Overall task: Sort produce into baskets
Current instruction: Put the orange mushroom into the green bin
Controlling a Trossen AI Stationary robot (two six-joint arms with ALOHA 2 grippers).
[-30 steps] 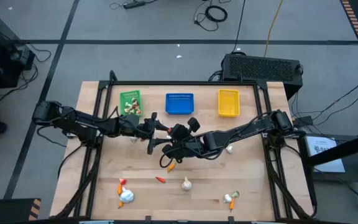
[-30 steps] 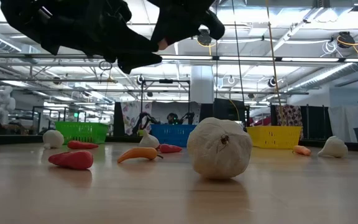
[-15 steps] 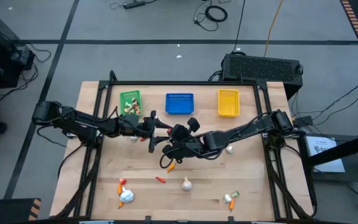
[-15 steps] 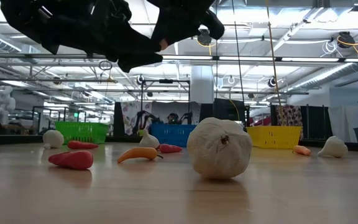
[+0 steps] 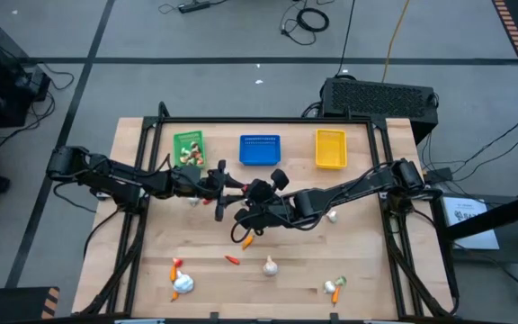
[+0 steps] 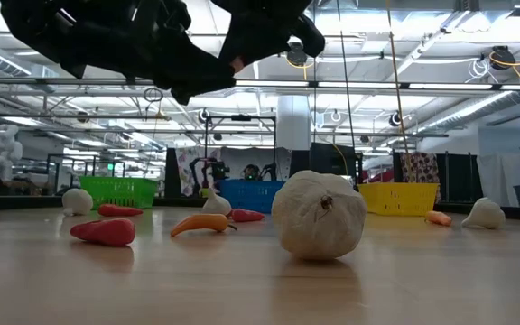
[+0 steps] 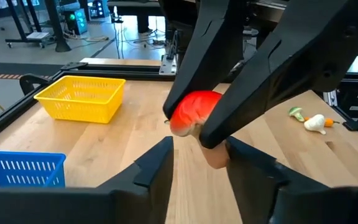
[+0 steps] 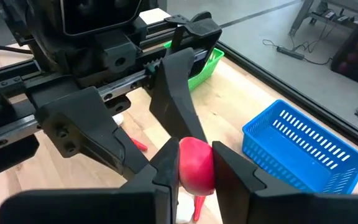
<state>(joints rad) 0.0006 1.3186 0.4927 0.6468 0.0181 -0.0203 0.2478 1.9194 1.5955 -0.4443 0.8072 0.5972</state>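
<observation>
My right gripper point(image 5: 251, 200) is shut on a small red produce piece point(image 8: 196, 165) above the middle of the table. My left gripper point(image 5: 220, 191) is open and faces it; its two fingers point(image 7: 157, 168) stand on either side just short of the piece point(image 7: 193, 112), not touching it. Both grippers show at the top of the low view point(image 6: 197, 54). The green basket point(image 5: 188, 147), with some produce in it, the blue basket point(image 5: 260, 149) and the yellow basket point(image 5: 330, 148) stand in a row at the far edge. My right gripper pinches the red piece by its two sides point(image 8: 185, 163) between its two fingertips. The fingers slant down toward the table's left. The piece is lifted clear of the table, and a tan end point(image 7: 213, 155) shows below its red part.
Loose produce lies on the near half: an orange pepper point(image 5: 247, 239), a red piece point(image 5: 232, 259), a garlic bulb point(image 5: 270, 265), a bulb with a carrot point(image 5: 180, 281) and bits at near right point(image 5: 335, 286). A black box point(image 5: 380, 97) stands behind the table.
</observation>
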